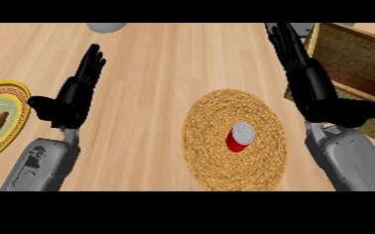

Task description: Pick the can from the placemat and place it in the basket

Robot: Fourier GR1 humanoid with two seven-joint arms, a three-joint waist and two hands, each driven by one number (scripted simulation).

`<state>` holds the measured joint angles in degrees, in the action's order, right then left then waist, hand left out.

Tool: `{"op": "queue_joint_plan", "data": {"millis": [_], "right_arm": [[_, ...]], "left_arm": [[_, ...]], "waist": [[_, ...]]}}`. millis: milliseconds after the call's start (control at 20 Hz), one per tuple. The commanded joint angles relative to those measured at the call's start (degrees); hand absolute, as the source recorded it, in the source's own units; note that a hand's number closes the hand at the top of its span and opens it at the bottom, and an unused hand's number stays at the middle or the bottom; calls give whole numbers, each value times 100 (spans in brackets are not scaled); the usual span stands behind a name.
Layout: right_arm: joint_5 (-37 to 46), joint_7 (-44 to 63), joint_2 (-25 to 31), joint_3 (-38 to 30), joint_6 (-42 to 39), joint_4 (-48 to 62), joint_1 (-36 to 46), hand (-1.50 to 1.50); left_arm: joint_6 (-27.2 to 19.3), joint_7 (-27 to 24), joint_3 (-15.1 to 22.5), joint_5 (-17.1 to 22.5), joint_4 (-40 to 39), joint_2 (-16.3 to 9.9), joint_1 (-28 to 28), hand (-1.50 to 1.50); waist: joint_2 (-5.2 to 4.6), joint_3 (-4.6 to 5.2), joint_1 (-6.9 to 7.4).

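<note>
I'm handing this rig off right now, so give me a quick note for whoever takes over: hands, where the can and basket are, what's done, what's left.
Left hand: open, holding nothing, at the view's left over the counter.
Right hand: open, holding nothing, at the right beside the basket.
Can: red, upright on the round woven placemat, untouched.
Basket: at the upper right corner, only partly in view.
Done: nothing yet.
Left: grasp the can, probably with the right hand, lift it and set it in the basket.

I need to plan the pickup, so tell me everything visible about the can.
The can is small, red-bodied with a pale silvery top, and looks like metal. It stands upright on the round woven placemat, a little right of its centre. Only the placemat touches it; neither robot hand is on it.
</note>
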<state>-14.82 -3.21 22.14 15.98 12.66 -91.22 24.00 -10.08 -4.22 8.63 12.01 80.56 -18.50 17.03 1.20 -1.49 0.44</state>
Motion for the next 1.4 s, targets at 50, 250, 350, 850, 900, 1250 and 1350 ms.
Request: {"op": "queue_joint_plan", "data": {"millis": [50,250,350,850,900,1250,1350], "right_arm": [[-861,-650,-220,-336,-1074,443,287,150],[-2146,-701,-135,-745,-2537,617,993,150],[-461,-1305,435,656,-3251,110,1078,150],[1378,40,-646,1855,-1844,-1705,485,-150],[1565,338,-807,1843,-1795,-1378,773,-150],[1855,2537,686,1263,-2815,-1701,2142,-150],[2191,3010,1025,1264,-3073,-1589,2522,-150]], "left_arm": [[-40,390,-157,-95,-88,-240,53,0],[20,909,-266,13,-341,-501,-120,0],[224,876,-155,133,-512,-383,-261,0],[430,1483,-600,351,-361,-670,-407,0],[293,1420,-561,233,-448,-546,-363,0],[449,1505,-643,349,-270,-755,-556,0],[332,1340,-586,289,-355,-552,-602,0]], "waist": [[-151,136,72],[-262,100,389],[-245,141,430],[-84,154,-101],[-98,154,-73],[-20,171,-111],[-31,180,-126]]}}
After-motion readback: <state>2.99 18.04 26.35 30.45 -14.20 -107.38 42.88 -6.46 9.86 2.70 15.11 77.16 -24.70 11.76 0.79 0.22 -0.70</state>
